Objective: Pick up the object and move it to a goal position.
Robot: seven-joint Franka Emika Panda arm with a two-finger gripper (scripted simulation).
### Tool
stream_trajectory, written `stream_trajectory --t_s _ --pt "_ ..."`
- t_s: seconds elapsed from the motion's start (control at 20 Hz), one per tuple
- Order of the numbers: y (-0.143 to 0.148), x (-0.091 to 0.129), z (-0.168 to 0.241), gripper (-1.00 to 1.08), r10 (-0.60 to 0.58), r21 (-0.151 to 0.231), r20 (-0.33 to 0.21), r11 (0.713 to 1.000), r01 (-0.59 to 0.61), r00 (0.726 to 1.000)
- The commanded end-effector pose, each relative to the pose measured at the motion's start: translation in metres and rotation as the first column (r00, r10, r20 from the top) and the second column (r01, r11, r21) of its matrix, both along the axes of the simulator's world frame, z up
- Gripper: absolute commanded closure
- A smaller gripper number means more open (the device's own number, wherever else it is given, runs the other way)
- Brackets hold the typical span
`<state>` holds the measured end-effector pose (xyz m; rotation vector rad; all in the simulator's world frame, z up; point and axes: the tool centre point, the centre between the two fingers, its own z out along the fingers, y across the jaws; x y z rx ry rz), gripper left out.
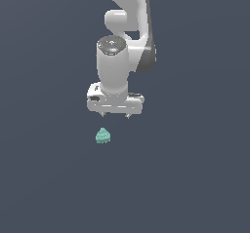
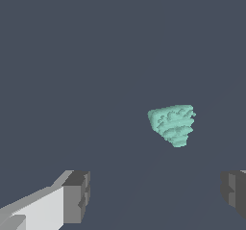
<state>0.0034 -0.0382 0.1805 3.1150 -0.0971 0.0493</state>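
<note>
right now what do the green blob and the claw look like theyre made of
Green blob: matte mint-green, bumpy stepped surface with no shine; it could be foam, clay or rough plastic, and a simulator render leaves that open.
Claw: smooth white body with soft highlights, like glossy painted plastic or metal; its fingertips look flat dark grey, possibly rubber pads.

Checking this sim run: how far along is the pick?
Done: nothing visibly completed. In hand: the open gripper hangs above the green object, which sits apart from the fingers, ungrasped. Left: align, descend, close, lift, carry to the goal; no goal marker shows.
</note>
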Motion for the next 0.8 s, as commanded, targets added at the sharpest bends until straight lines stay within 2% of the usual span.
stream_trajectory --t_s 0.0,0.15,0.45,0.75 --pt "0.0 0.0 0.0 -0.92 0.0 0.0 0.0 1.0 0.0 1.0" --pt "0.002 0.003 0.006 -0.92 0.002 0.0 0.012 1.0 -0.002 1.0" --pt "0.013 0.018 0.035 -0.92 0.019 -0.003 0.071 1.0 -0.019 0.997" --pt "0.013 0.018 0.034 -0.92 0.014 -0.002 0.07 1.0 -0.014 0.997"
